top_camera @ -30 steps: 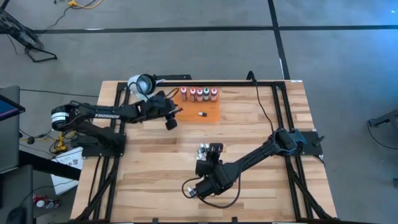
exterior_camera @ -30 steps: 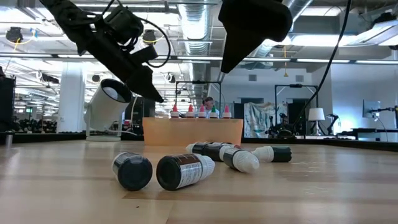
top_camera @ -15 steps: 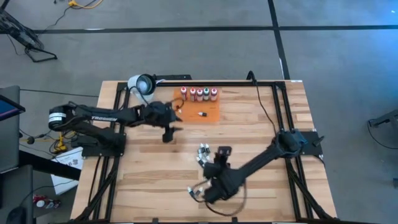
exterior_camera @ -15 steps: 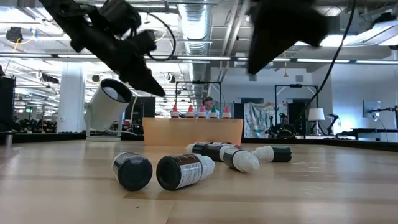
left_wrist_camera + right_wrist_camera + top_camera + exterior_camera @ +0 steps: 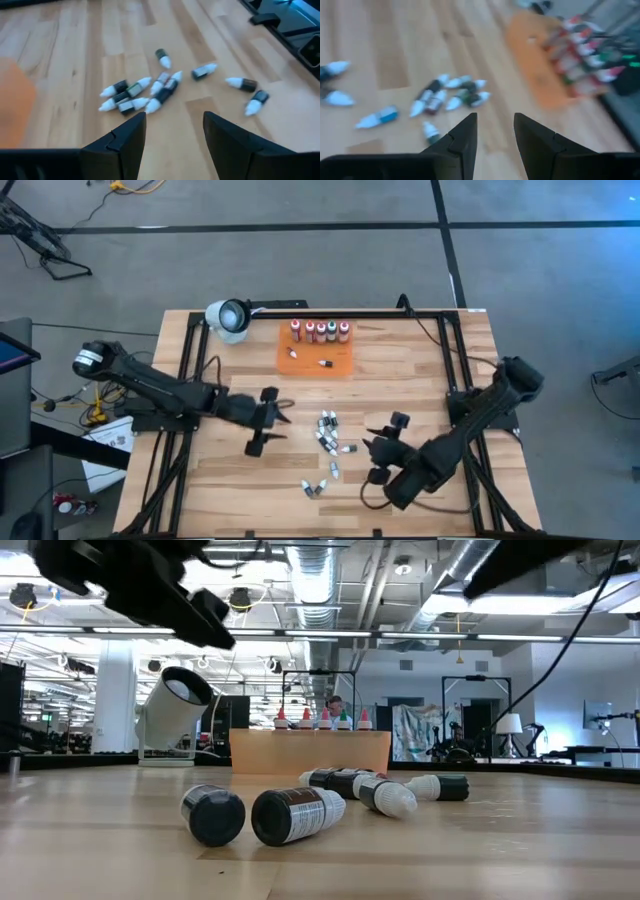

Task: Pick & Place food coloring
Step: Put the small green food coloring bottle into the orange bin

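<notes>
Tray (image 5: 330, 366): orange, flat on the table (image 5: 440, 380) near the middle of its far edge; it looks like the drop-off spot.
Upright bottles (image 5: 320, 331): 5 in a row along the tray's far side, caps up; 2 small vials (image 5: 324, 364) lie flat on the tray in front of them.
Loose vials (image 5: 328, 432): a cluster at the table's middle, all on their sides with long axes flat and white tips pointing different ways; 3 more (image 5: 316, 486) lie closer to the near edge. Judged to be awaiting pickup.
Left end effector (image 5: 262, 422): above the table left of the cluster, fingers spread apart, carrying nothing; its wrist view faces the cluster, so it appears lined up for a pick.
Right end effector (image 5: 385, 450): right of the cluster, fingers parted, carrying nothing.
Lamp (image 5: 228, 315): white, at the far-left corner.
</notes>
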Motion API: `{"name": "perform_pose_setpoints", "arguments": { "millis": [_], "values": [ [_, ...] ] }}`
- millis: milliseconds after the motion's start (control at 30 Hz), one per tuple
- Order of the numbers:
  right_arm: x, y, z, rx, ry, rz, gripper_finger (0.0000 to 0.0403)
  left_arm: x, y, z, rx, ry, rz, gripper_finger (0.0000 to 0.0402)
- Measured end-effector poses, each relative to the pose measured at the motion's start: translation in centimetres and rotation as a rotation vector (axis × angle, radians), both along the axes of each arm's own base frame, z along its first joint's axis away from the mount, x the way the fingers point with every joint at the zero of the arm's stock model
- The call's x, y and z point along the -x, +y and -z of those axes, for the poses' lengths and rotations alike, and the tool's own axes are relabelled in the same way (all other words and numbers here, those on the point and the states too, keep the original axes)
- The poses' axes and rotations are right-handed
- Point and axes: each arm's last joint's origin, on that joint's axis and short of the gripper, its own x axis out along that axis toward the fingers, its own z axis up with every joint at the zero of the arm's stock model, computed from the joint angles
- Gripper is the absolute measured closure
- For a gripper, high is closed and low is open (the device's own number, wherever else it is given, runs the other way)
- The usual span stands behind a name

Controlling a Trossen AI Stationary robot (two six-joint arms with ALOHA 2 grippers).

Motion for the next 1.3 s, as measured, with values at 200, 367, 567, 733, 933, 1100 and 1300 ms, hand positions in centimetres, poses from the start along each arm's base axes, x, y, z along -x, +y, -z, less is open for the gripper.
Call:
{"name": "perform_pose_setpoints", "arguments": {
  "millis": [200,367,567,733,933,1100,1300],
  "values": [
    [0.0,-1.3,3.3,-0.169,-0.070,-0.170,0.0282,1.3,-3.8,-0.1,-0.043,-0.035,-0.028,0.0209],
    [-0.9,-2.6,4.9,-0.218,-0.106,-0.277,0.0282,2.6,-5.5,0.3,-0.097,-0.068,-0.103,0.0209],
    [-2.2,-4.2,7.1,-0.362,-0.053,-0.300,0.0282,3.6,-5.9,1.4,-0.138,-0.098,-0.155,0.0209],
    [-3.1,-4.6,8.8,-0.383,0.008,-0.310,0.0282,3.7,-5.7,1.8,-0.146,-0.095,-0.169,0.0209],
    [-3.5,-5.1,10.1,-0.374,0.055,-0.299,0.0282,3.7,-5.7,1.8,-0.146,-0.097,-0.171,0.0209],
    [-3.6,-5.2,10.1,-0.377,0.052,-0.297,0.0282,3.7,-5.7,1.8,-0.149,-0.096,-0.171,0.0209],
    [-3.6,-5.1,11.4,-0.390,0.095,-0.300,0.0282,3.7,-5.7,1.8,-0.150,-0.095,-0.172,0.0209]
  ]
}}
